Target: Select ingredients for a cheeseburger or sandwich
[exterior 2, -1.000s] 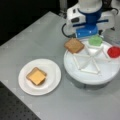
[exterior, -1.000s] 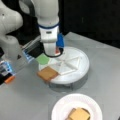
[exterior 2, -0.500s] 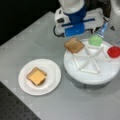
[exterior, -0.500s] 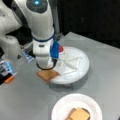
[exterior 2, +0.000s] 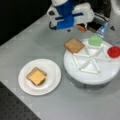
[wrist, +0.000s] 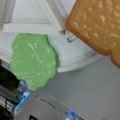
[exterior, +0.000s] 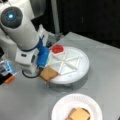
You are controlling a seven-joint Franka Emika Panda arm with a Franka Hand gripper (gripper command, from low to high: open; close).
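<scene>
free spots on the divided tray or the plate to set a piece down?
On the tray, the wedges at a front view's bottom are bare; bread, leaf and red disc crowd the top wedges under the tool. The plate has only a bare rim around its stack.

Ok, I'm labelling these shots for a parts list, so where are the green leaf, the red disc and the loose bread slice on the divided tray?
green leaf [wrist: 33, 60]: wrist view, middle of its face.
red disc [exterior 2: 114, 51]: a front view, its top.
bread slice [exterior 2: 73, 45]: a front view, centre of its top.
</scene>
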